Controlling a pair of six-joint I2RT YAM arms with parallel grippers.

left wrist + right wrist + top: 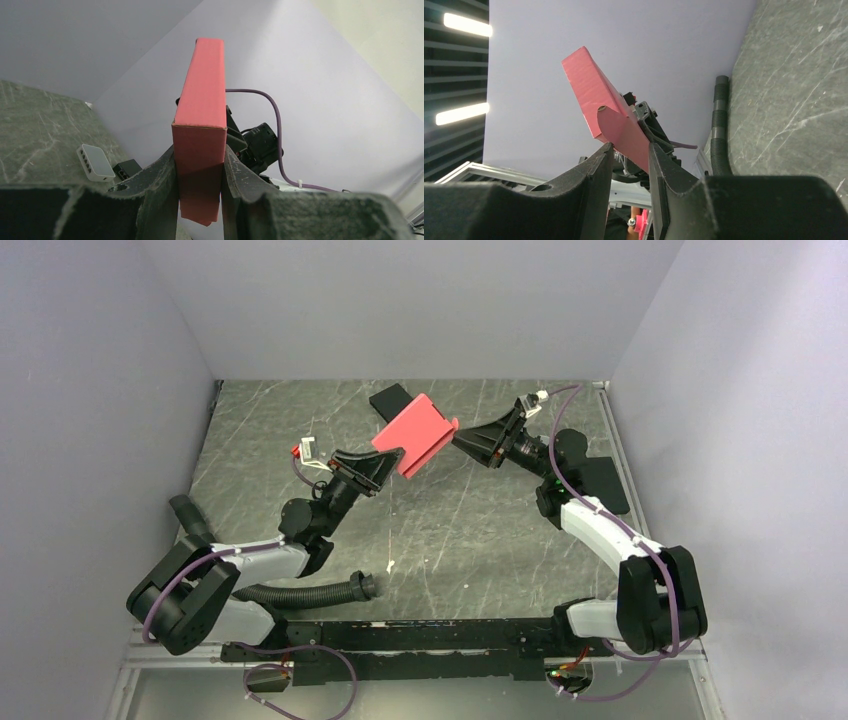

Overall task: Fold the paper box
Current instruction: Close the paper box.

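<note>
Above the table [480,540], the left gripper [199,162] clamps the box [415,430]; the right gripper [630,150] straddles its flap [624,131], maybe pinching it, can't tell.

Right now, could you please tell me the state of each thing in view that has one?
paper box: off the table, body folded, one end flap sticking out.
left gripper: shut on the paper box.
right gripper: partly open, closing on the end flap.
black box: lying flat on the table.

place: robot lab cell | evid: plain white wall panels [420,300] round dark marbled tbl [470,540]
</note>
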